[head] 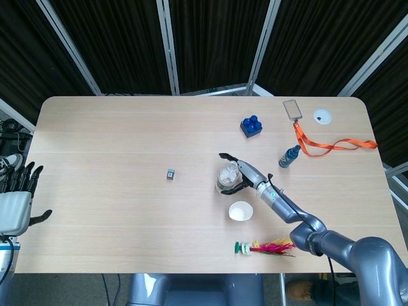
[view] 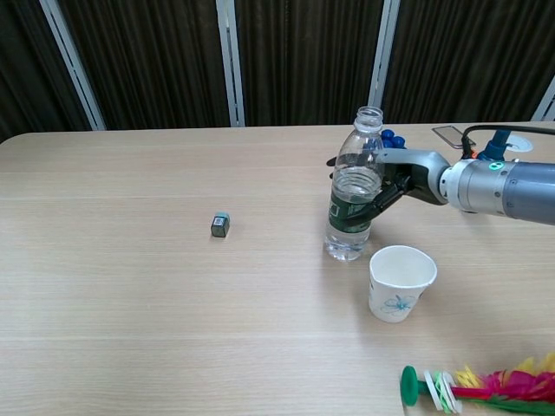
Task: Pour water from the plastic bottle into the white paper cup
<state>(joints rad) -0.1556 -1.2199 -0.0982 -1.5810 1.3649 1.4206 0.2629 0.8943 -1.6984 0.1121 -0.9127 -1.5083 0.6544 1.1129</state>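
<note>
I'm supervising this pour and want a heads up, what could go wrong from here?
The clear plastic bottle stands uncapped and part full, with the right hand still open around it; a loose grasp could tip it and spill. The white paper cup stands close beside it, so a swing of the arm might knock it over. The left hand lies far off, unable to steady the cup.
</note>
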